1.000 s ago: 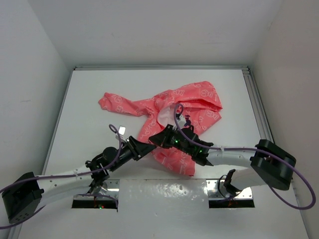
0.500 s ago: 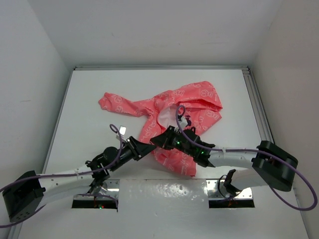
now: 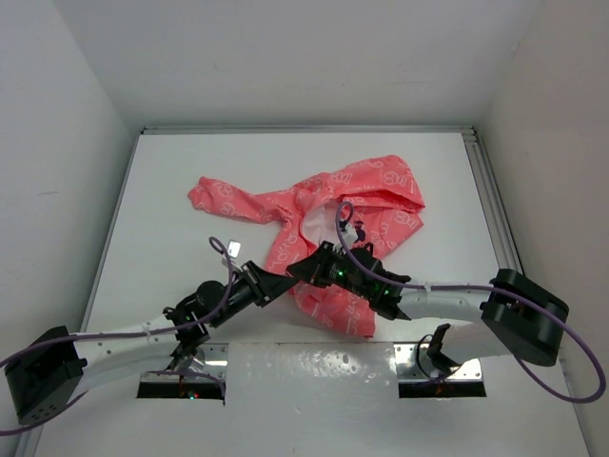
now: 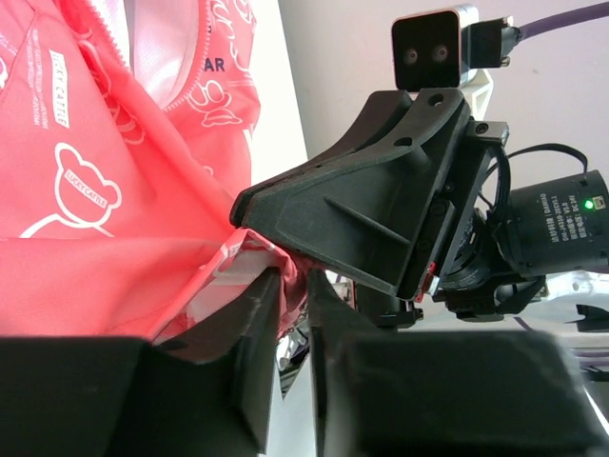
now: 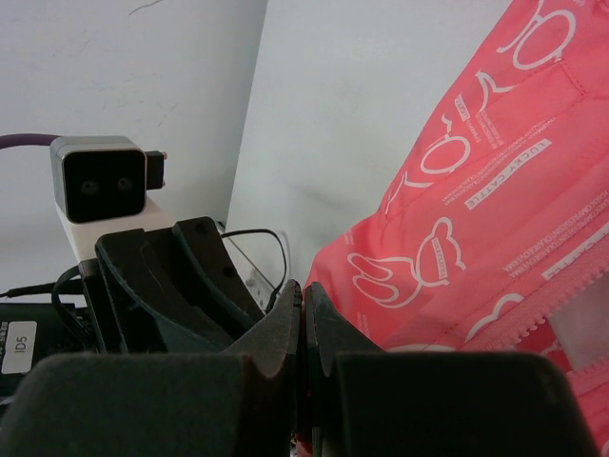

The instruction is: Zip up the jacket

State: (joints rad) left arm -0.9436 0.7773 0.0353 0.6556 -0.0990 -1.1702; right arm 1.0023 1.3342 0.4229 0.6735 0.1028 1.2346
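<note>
Softly crumpled coral jacket (image 3: 324, 214)

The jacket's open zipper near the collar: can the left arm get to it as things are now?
Probably not directly. The left gripper sits at the jacket's lower edge, and the right gripper is pressed close beside it, lying across the fabric between it and the open zipper. The right arm would likely have to move first.

Jacket (image 3: 324, 214) thin matt cloth; claws matt plastic.

table (image 3: 171, 181): white, flat | walls (image 3: 285, 57): plain white, enclosing table at back, left, right | rail (image 3: 493, 205): metal strip along table's right edge | light: even, soft
</note>
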